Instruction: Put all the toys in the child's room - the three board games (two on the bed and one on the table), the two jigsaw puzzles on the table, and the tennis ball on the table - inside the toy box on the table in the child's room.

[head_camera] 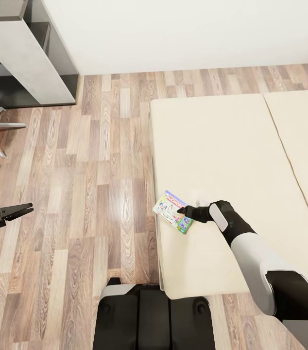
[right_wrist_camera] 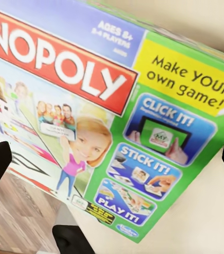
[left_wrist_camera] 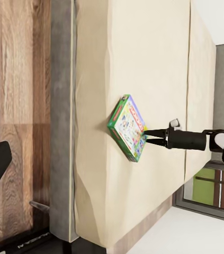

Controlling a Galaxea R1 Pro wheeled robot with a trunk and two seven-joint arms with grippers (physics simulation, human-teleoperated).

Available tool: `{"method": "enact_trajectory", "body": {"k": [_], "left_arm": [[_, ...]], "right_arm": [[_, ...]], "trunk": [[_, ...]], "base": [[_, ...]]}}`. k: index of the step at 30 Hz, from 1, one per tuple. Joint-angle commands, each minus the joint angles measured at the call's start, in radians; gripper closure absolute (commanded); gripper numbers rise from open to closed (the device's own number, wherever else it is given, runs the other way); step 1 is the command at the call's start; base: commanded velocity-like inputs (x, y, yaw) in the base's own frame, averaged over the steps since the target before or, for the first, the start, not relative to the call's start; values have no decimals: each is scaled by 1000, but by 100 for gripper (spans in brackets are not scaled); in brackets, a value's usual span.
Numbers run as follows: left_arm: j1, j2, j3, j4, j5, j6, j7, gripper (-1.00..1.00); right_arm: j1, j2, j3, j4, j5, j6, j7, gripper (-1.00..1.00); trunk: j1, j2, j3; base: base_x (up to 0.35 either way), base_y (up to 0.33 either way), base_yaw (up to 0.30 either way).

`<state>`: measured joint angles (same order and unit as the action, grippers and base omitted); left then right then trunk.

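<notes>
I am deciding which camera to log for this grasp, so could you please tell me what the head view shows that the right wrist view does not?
Head view alone: the left pincer over wooden floor, the right pincer reaching the board game near the bed edge, the robot base.

Right wrist view alone: the box's print, "MONOPOLY" partly cut off, "Make YOUR own game!".

Both: the game on the beige mattress.

We see the Monopoly box on the bed near its left edge, our right gripper just right of it, our left gripper far left over the floor, desk at far left.
</notes>
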<state>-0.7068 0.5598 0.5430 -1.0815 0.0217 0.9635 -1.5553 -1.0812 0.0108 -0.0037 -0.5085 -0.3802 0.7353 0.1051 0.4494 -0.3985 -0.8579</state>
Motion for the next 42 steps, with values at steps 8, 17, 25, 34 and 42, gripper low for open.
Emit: {"method": "enact_trajectory", "body": {"k": [8, 17, 25, 34, 42], "left_arm": [[0, 0, 0, 0, -1, 11, -4, -100], [0, 0, 0, 0, -1, 11, -5, -100], [0, 0, 0, 0, -1, 11, -5, -100], [0, 0, 0, 0, -2, 11, -5, -100], [0, 1, 0, 0, -2, 11, -5, -100]], "right_arm": [[0, 0, -1, -1, 4, 4, 4, -100], [0, 1, 0, -1, 4, 4, 4, -100], [0, 1, 1, -1, 4, 4, 4, -100], [0, 2, 1, -1, 6, 4, 4, -100], [0, 2, 1, -1, 5, 4, 4, -100]], "trunk": [[1, -1, 4], [1, -1, 5], [1, -1, 7], [1, -1, 9], [1, -1, 10]], "base": [[0, 0, 0], [0, 0, 0], [0, 0, 0], [0, 0, 0], [0, 0, 0]]}}
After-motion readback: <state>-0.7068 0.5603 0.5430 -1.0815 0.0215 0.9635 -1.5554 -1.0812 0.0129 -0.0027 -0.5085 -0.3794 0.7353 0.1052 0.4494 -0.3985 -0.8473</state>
